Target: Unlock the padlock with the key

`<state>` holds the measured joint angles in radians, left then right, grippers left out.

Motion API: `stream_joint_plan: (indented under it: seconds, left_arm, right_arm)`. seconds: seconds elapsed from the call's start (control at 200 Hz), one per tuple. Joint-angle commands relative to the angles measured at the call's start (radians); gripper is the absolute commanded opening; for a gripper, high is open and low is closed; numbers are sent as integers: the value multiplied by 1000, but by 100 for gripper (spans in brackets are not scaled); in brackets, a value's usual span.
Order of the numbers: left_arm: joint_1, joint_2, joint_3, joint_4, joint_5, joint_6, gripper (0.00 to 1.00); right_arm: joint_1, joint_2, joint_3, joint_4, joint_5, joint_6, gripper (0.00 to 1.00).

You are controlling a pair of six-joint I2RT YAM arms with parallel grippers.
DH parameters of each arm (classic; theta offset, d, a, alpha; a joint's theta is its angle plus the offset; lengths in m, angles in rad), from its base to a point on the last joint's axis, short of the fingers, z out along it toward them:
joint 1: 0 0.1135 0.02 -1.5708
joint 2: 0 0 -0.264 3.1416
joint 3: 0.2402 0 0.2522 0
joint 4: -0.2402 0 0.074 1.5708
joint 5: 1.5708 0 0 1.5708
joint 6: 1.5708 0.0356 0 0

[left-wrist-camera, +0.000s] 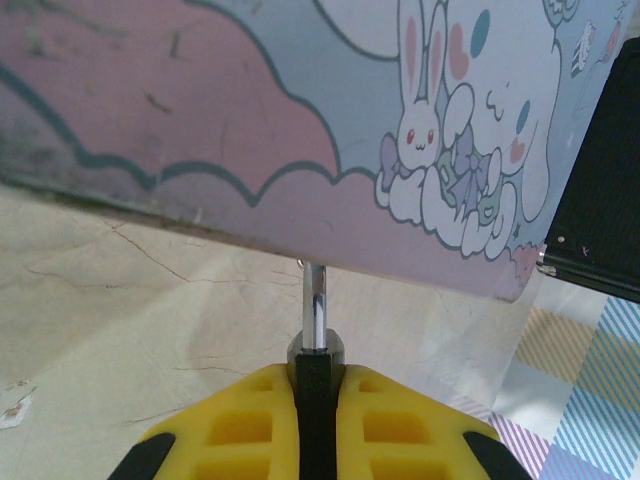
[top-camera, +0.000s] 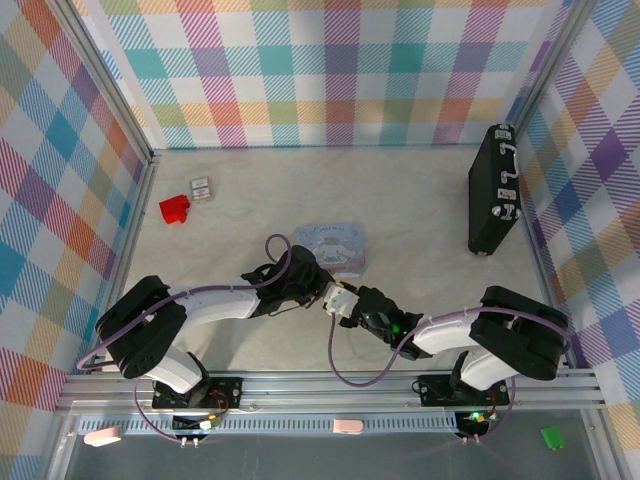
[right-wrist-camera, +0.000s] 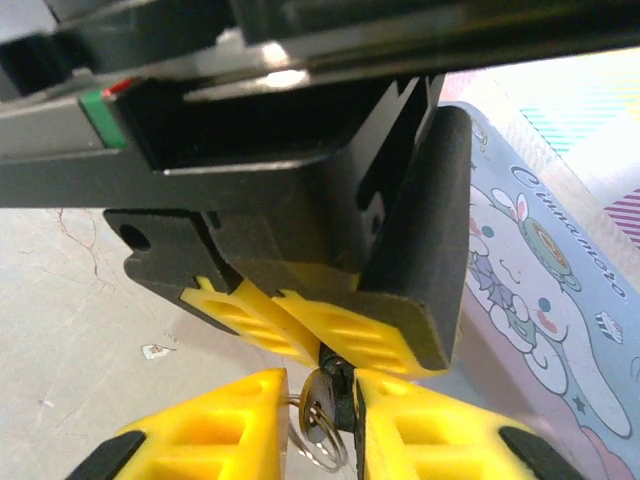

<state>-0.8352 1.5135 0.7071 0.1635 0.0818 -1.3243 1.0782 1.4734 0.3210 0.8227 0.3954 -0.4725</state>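
Just on the near side of the pale blue tin [top-camera: 335, 247], the left gripper [left-wrist-camera: 317, 388] is clamped on the padlock [left-wrist-camera: 317, 362], its shackle pointing at the tin, while the right gripper's [right-wrist-camera: 320, 380] 2 fingers flank the key [right-wrist-camera: 319, 410]; whether they pinch it cannot be told.

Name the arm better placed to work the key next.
Right: the right gripper has the key between its jaws, right at the padlock that the left gripper clamps steady.
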Motion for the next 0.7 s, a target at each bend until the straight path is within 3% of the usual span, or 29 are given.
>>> stream_joint_plan:
  seconds: [0.0,0.305,0.695]
  left_arm:
    - [6,-28,-18,53,10,-15,0]
    - [7,-35,-24,73,13,-18,0]
    - [5,-61,-67,161,4,-51,0]
  right_arm:
    - [9,21,21,33,30,-1,23]
    - [10,33,24,62,73,10,20]
    - [6,26,35,79,133,178,9]
